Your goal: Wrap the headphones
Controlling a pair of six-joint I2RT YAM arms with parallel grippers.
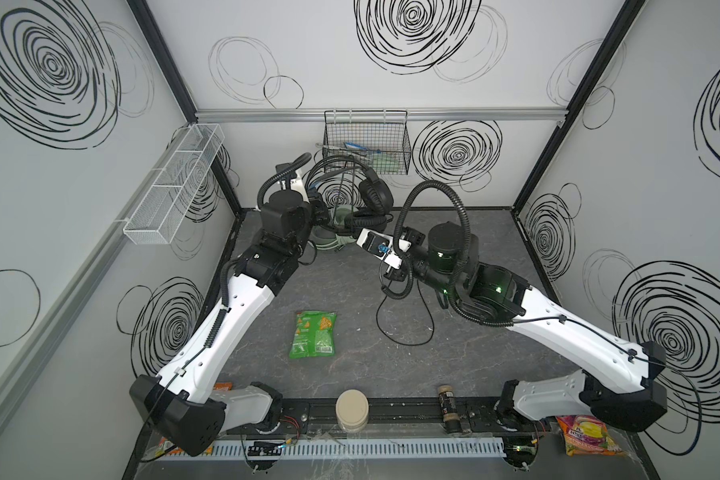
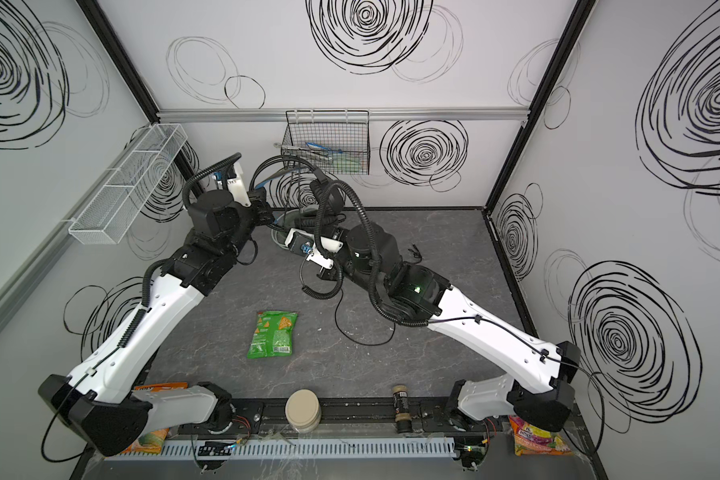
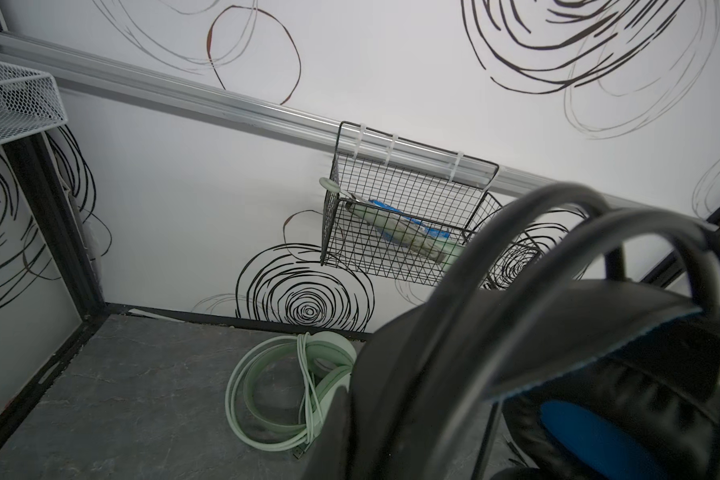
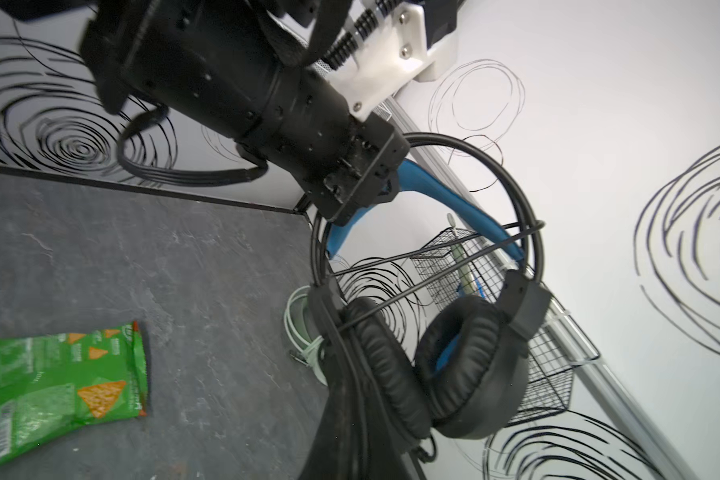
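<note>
Gripping black headphones [image 4: 458, 361], left gripper [image 4: 364, 193], right gripper [image 4: 332, 332] closed

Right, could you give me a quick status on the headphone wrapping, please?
Both shut: left gripper on the black headphones at the headband, right gripper by an earcup. Cable taut across the headband. Green headphones on the table beside; nothing blocking.

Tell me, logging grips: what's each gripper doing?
Left gripper: closed on the headband of the black headphones.
Right gripper: closed, apparently on their black cable.
</note>
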